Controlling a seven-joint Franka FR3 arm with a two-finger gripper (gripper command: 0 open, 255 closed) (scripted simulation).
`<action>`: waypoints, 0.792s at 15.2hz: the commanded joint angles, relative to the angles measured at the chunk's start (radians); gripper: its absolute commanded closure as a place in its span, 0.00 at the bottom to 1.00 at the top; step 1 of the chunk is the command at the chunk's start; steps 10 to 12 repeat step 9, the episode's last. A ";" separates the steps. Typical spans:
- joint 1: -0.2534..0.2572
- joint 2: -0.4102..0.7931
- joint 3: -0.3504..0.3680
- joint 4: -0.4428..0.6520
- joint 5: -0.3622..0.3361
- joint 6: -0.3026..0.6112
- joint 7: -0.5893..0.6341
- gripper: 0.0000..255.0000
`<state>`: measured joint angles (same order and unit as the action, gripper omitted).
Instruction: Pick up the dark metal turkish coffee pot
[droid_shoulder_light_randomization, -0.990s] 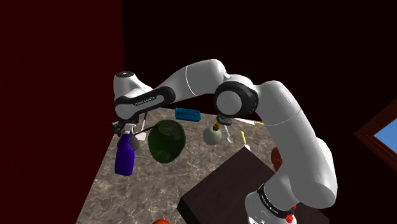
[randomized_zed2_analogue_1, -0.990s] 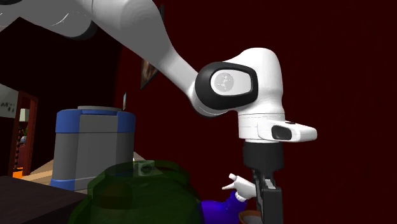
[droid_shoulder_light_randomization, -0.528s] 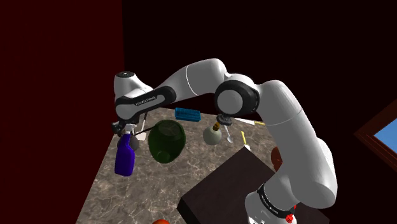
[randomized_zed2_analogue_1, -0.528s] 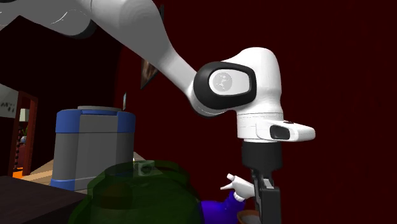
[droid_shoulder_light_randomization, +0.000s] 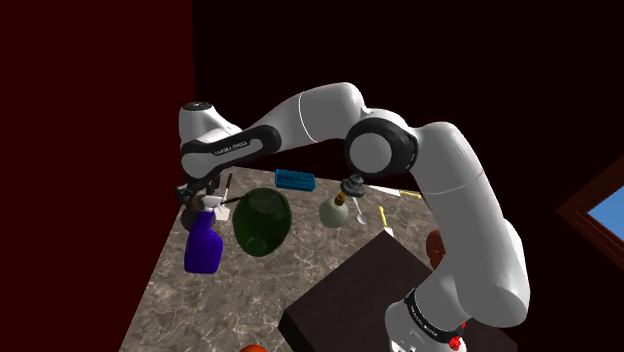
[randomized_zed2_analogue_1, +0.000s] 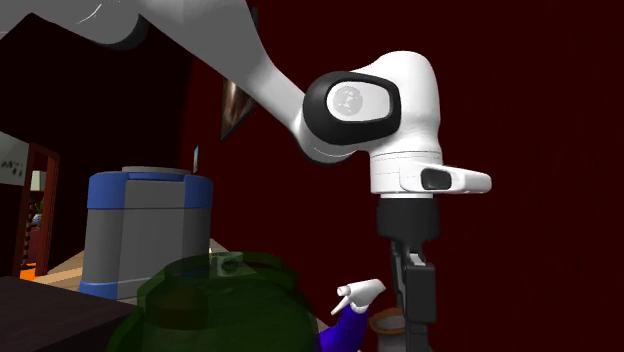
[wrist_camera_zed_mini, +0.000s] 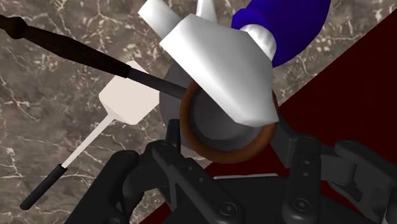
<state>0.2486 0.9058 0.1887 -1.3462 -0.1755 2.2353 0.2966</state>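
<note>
In the shoulder view we see a blue spray bottle (droid_shoulder_light_randomization: 205, 248) against the marbled countertop (droid_shoulder_light_randomization: 240, 300). A green translucent jar (droid_shoulder_light_randomization: 262, 222) stands at its three o'clock, a blue case (droid_shoulder_light_randomization: 295, 181) at the jar's one o'clock, a pale flask (droid_shoulder_light_randomization: 337, 211) at the jar's three o'clock.

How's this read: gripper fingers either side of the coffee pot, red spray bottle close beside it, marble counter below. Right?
Wrong on colour: the spray bottle is blue with a white head, not red, as the wrist view shows. The rest holds: the gripper has its fingers either side of the coffee pot, marble counter below.
</note>
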 joint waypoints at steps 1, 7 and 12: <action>-0.002 -0.019 0.003 -0.003 0.002 -0.016 -0.001 1.00; -0.006 -0.070 0.010 -0.007 0.010 -0.062 -0.004 1.00; -0.006 -0.071 0.010 -0.008 0.010 -0.063 -0.004 1.00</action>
